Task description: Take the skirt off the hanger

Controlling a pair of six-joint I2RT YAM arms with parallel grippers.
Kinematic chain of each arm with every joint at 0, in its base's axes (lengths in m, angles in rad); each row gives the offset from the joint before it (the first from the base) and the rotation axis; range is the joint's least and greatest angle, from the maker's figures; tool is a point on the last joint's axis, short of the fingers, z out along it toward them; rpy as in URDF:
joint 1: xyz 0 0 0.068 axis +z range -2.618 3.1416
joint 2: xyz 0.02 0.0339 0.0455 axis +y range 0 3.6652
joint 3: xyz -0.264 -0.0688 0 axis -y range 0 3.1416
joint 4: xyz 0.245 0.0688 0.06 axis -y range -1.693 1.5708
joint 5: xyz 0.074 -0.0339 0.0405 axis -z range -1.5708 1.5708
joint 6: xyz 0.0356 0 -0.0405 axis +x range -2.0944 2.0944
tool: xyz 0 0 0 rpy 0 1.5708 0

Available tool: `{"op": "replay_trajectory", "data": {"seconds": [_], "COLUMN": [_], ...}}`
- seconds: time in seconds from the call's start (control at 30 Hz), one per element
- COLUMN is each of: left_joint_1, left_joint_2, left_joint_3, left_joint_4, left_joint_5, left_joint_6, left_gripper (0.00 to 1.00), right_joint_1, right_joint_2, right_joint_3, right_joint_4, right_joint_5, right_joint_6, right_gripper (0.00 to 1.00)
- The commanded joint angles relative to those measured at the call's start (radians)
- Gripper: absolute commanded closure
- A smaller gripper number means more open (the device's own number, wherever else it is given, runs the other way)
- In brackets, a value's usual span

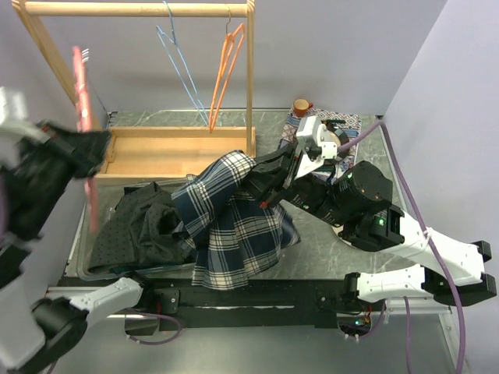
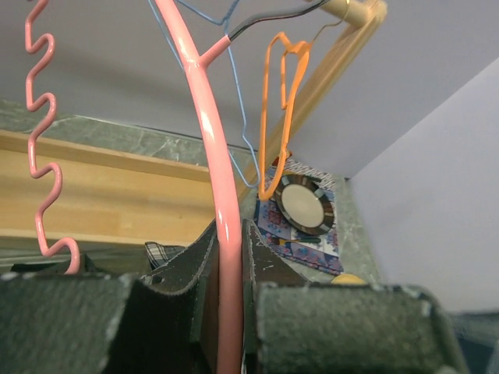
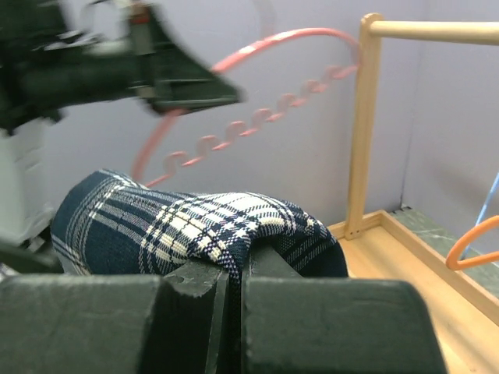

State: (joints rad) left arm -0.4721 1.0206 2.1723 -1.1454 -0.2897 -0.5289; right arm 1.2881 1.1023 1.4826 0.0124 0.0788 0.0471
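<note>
The grey table (image 1: 320,253) carries a wooden rack (image 1: 250,78) at its far side, and in front of that the skirt (image 1: 234,226), a dark blue plaid piece, hangs in loose folds from the right claw, its left edge overlapping a dark garment (image 1: 136,230). One corner of the skirt is lifted toward the rack's post, where the right claw (image 1: 261,183) pinches it; the wrist view shows the fold (image 3: 203,226) humped over the pressed-together tips (image 3: 234,273). The pink hanger (image 1: 80,86) is held up at the far left, well apart from the cloth, with the left claw (image 2: 230,257) clamped on its rod (image 2: 210,140), so the skirt looks already free of it. The cloth should be light, soft and limp. It will sag and drag rather than hold shape, so a firm pinch on a doubled fold or hem, as here, seems the safest grip.
</note>
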Motion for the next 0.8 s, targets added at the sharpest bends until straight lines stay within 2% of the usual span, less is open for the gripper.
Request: {"op": "replay_trajectory", "data": {"seconds": [0.0,0.17,0.23,0.3,0.33,0.37,0.47,0.5,0.6,0.67,0.77], "left_joint_1": [-0.007,-0.002,0.051,0.143,0.279,0.341,0.476,0.562,0.674,0.737,0.8], "left_joint_2": [0.113,0.262,0.306,0.315,0.305,0.297,0.279,0.277,0.291,0.297,0.335], "left_joint_3": [0.088,0.165,0.172,0.143,0.114,0.048,-0.044,-0.064,-0.144,-0.167,-0.142], "left_joint_4": [0.128,0.162,0.18,0.206,0.266,0.295,0.412,0.444,0.614,0.706,0.76], "left_joint_5": [-0.017,0.024,0.066,0.235,0.324,0.437,0.547,0.667,0.919,0.969,1.081], "left_joint_6": [0.081,0.105,0.106,0.084,0.07,0.055,0.017,-0.012,-0.129,-0.175,-0.215], "left_gripper": [0.99,0.99,0.99,0.99,0.99,0.99,0.99,0.99,0.99,0.99,0.99], "right_joint_1": [0.005,0.005,0.005,0.004,0.005,0.007,0.005,0.005,0.005,0.005,0.005], "right_joint_2": [0.022,-0.028,-0.053,-0.091,-0.107,-0.134,-0.185,-0.194,-0.206,-0.214,-0.24], "right_joint_3": [0.09,0.045,-0.01,-0.05,-0.091,-0.113,-0.197,-0.22,-0.226,-0.226,-0.24], "right_joint_4": [0.064,0.133,0.153,0.176,0.184,0.199,0.245,0.251,0.247,0.239,0.238], "right_joint_5": [-0.07,-0.111,-0.128,-0.122,-0.114,-0.108,-0.105,-0.103,-0.122,-0.132,-0.128], "right_joint_6": [-0.003,0.023,0.028,0.03,0.027,0.028,0.037,0.048,0.056,0.062,0.063], "right_gripper": [1.0,1.0,1.0,1.0,1.0,1.0,1.0,1.0,1.0,1.0,1.0]}}
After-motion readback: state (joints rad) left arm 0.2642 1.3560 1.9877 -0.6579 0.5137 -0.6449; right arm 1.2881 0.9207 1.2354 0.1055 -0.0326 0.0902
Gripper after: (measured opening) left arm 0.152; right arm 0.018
